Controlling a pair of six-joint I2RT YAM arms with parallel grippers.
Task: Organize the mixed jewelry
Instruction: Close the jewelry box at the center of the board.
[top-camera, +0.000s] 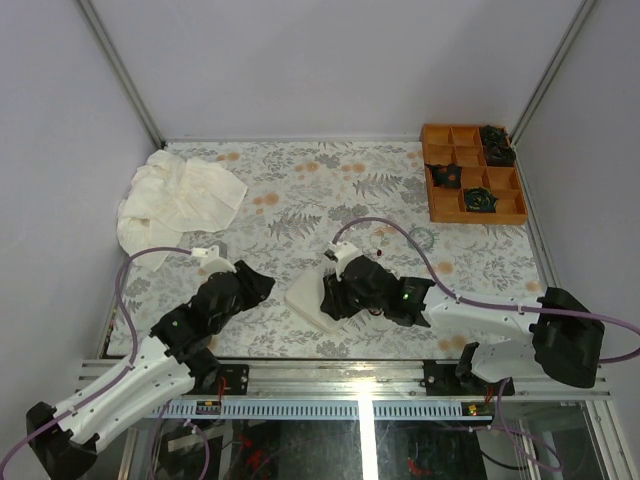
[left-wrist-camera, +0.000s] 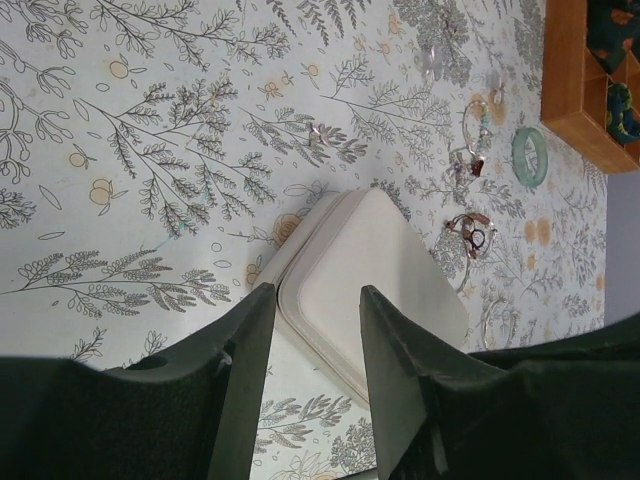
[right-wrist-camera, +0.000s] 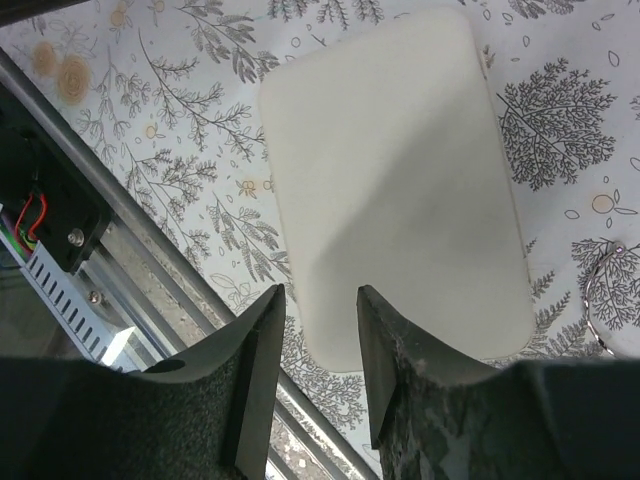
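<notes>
The mixed jewelry lies scattered on the floral cloth beyond the beige box. In the left wrist view I see a pale teal bracelet (left-wrist-camera: 529, 155), a reddish cluster with a dark ring (left-wrist-camera: 472, 232) and thin silvery hoops (left-wrist-camera: 497, 322). The bracelet also shows in the top view (top-camera: 423, 238). The beige jewelry box (top-camera: 305, 298) is closed and lies flat. My left gripper (left-wrist-camera: 316, 292) is open and empty, just short of the box's corner (left-wrist-camera: 370, 270). My right gripper (right-wrist-camera: 320, 292) is open and empty, hovering over the box's near end (right-wrist-camera: 400, 180). A silvery hoop (right-wrist-camera: 605, 300) lies beside the box.
An orange compartment tray (top-camera: 475, 175) with dark rosette items stands at the back right. A crumpled white cloth (top-camera: 175, 195) lies at the back left. The metal table rail (right-wrist-camera: 90, 290) runs close under my right gripper.
</notes>
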